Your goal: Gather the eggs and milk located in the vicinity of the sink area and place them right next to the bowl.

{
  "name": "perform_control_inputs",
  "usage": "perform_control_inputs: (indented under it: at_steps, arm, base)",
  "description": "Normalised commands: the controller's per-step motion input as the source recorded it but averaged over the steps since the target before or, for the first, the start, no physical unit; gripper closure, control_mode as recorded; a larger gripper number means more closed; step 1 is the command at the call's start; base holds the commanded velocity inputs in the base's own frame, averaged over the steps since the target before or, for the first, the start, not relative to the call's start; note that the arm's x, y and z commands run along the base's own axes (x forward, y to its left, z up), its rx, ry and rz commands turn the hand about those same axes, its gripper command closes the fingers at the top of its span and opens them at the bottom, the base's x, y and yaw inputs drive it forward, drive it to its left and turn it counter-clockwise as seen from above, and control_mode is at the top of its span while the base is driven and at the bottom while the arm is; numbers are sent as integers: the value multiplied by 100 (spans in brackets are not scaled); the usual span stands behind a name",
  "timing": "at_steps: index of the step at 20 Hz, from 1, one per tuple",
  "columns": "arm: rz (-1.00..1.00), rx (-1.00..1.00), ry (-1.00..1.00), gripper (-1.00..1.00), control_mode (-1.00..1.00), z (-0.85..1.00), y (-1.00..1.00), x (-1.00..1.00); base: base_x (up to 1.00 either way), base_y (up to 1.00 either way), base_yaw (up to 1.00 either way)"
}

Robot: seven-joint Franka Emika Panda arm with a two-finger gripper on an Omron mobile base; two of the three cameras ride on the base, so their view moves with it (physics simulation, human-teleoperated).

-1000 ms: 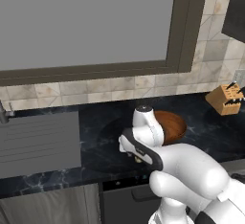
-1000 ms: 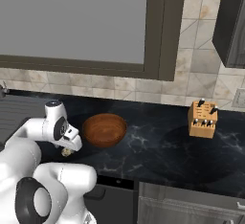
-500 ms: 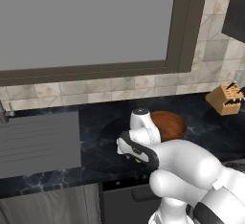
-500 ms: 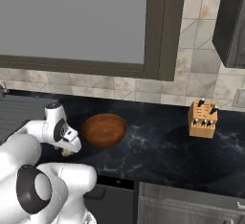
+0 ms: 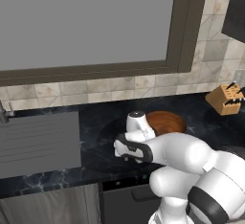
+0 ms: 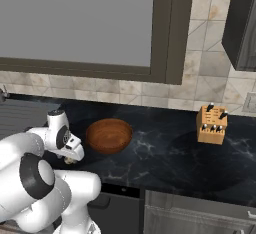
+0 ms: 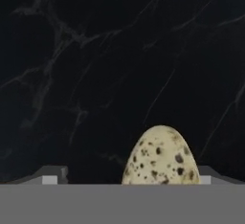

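A pale speckled egg (image 7: 160, 156) lies on the black marble counter between my gripper's (image 7: 129, 175) fingertips, closer to the right one; the jaws stand wide apart, so the gripper is open. My hand hangs low over the counter just left of the reddish-brown wooden bowl (image 5: 165, 121) (image 6: 108, 135). The gripper (image 6: 70, 159) points down with a small pale shape, the egg, under it. The grey sink (image 5: 38, 141) lies to the left of my arm. The milk is out of view.
A wooden knife block (image 5: 225, 98) (image 6: 211, 125) stands on the counter at the right, by the tiled wall. A large window runs above the backsplash. Dark cabinet fronts sit below the counter's front edge.
My hand has shifted slightly left and lower over the counter beside the bowl. The bowl and knife block have stayed put.
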Motion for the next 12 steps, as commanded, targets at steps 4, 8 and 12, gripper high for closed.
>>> perform_control_inputs:
  at_steps: [4,8,12]
  arm:
    - [0,0,0,-100,-100,-34,0,0]
    - [0,0,0,100,-100,-31,0,0]
    - [-2,0,-1,100,-100,-38,-18,-5]
  base:
    - [0,0,0]
    - [0,0,0]
    - [0,0,0]
